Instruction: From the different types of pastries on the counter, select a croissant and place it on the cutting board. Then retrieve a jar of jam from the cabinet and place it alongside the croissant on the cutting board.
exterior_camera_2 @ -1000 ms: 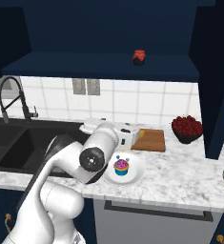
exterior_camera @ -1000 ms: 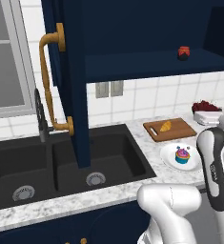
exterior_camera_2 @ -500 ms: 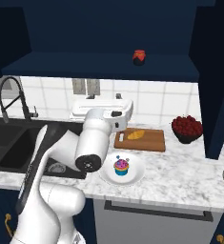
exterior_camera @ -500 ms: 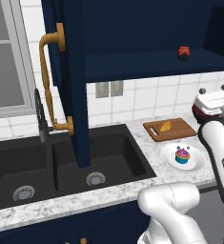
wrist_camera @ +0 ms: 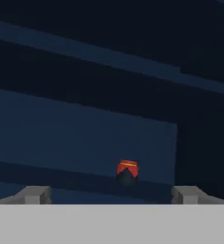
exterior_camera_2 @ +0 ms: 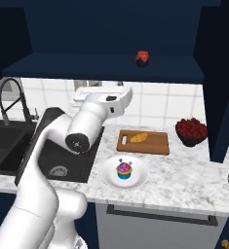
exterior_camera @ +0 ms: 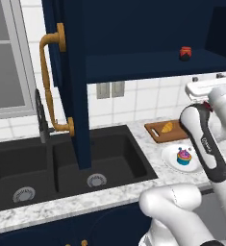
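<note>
The golden croissant [exterior_camera: 167,127] [exterior_camera_2: 139,137] lies on the brown cutting board [exterior_camera: 158,135] [exterior_camera_2: 155,144] on the counter. The small red jar of jam [exterior_camera: 185,53] [exterior_camera_2: 143,58] [wrist_camera: 127,170] stands on the shelf of the open navy cabinet [exterior_camera: 148,65]. My gripper [exterior_camera: 208,77] [exterior_camera_2: 100,84] [wrist_camera: 111,195] is raised just below shelf height, left of the jar in the right base view. It is open with nothing between its fingers. In the hand view the jar sits ahead, slightly right of centre, and some way off.
A cupcake [exterior_camera: 183,156] [exterior_camera_2: 124,170] sits on a white plate [exterior_camera: 171,162] [exterior_camera_2: 140,179] in front of the board. A dark bowl of berries [exterior_camera_2: 191,131] stands right of it. The open cabinet door with brass handle [exterior_camera: 52,86] hangs over the black sink [exterior_camera: 100,163].
The arm has lifted the hand from above the counter up towards the shelf, and the hand has turned to face the cabinet. The croissant and the jar have not moved.
</note>
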